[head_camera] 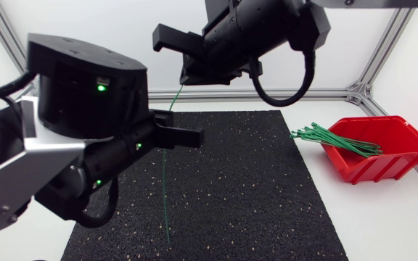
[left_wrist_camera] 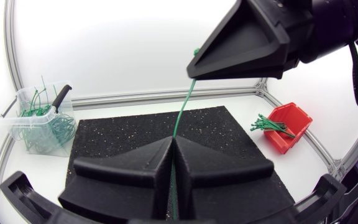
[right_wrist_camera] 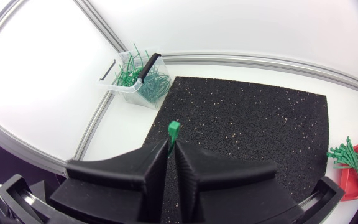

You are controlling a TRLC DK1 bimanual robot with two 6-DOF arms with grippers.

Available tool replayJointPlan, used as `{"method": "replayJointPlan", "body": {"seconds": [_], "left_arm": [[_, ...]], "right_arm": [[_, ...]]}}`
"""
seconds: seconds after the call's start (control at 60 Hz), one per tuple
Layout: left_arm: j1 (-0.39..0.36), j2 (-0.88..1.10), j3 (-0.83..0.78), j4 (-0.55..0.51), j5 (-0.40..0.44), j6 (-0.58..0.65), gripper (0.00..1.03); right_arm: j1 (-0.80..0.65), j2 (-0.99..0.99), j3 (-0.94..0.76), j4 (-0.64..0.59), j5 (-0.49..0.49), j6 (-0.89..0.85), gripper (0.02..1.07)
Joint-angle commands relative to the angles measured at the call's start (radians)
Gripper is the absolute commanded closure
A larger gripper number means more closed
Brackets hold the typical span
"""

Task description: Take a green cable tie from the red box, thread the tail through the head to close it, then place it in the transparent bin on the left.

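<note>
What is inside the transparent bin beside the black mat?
The transparent bin holds a tangle of green cable ties, some sticking up past its rim. A black handle lies across its top. What lies under the tangle is covered.

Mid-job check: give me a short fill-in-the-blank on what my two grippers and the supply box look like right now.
1. The left gripper and right gripper are both shut on one ____ cable tie.
2. The tie's head sticks out past the ____ gripper's jaws.
3. Loose spare ties lie in the ____ box.
Missing words: green; right; red.
</note>
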Motion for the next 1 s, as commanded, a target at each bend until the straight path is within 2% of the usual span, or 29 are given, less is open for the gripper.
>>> {"method": "replayJointPlan", "body": {"seconds": [0.0, 0.167, 0.267, 0.417, 0.483, 0.55, 0.633, 0.783, 0.983], "left_arm": [[0.052, -0.057, -0.078, 0.018, 0.072, 0.033, 0.99], [0.164, -0.167, -0.212, 0.122, 0.316, 0.079, 0.99], [0.204, -0.212, -0.272, 0.173, 0.405, 0.087, 0.99], [0.218, -0.296, -0.362, 0.279, 0.517, 0.087, 0.99], [0.235, -0.311, -0.382, 0.310, 0.582, 0.078, 0.99], [0.255, -0.319, -0.399, 0.339, 0.657, 0.068, 0.99], [0.272, -0.319, -0.411, 0.376, 0.724, 0.047, 0.99], [0.284, -0.313, -0.436, 0.449, 0.812, 0.007, 0.99], [0.310, -0.304, -0.440, 0.504, 0.911, -0.059, 0.99]], "right_arm": [[-0.036, -0.052, -0.054, 0.024, -0.032, -0.039, 0.74], [-0.118, -0.138, -0.138, 0.072, -0.151, -0.091, 0.67], [-0.167, -0.184, -0.189, 0.110, -0.222, -0.125, 0.67], [-0.233, -0.206, -0.249, 0.161, -0.389, -0.189, 0.67], [-0.251, -0.200, -0.264, 0.161, -0.455, -0.232, 0.54], [-0.262, -0.189, -0.281, 0.172, -0.518, -0.309, 0.50], [-0.271, -0.174, -0.293, 0.175, -0.575, -0.381, 0.40], [-0.277, -0.141, -0.313, 0.176, -0.671, -0.516, 0.40], [-0.251, -0.132, -0.369, 0.206, -0.802, -0.570, 0.40]]}}
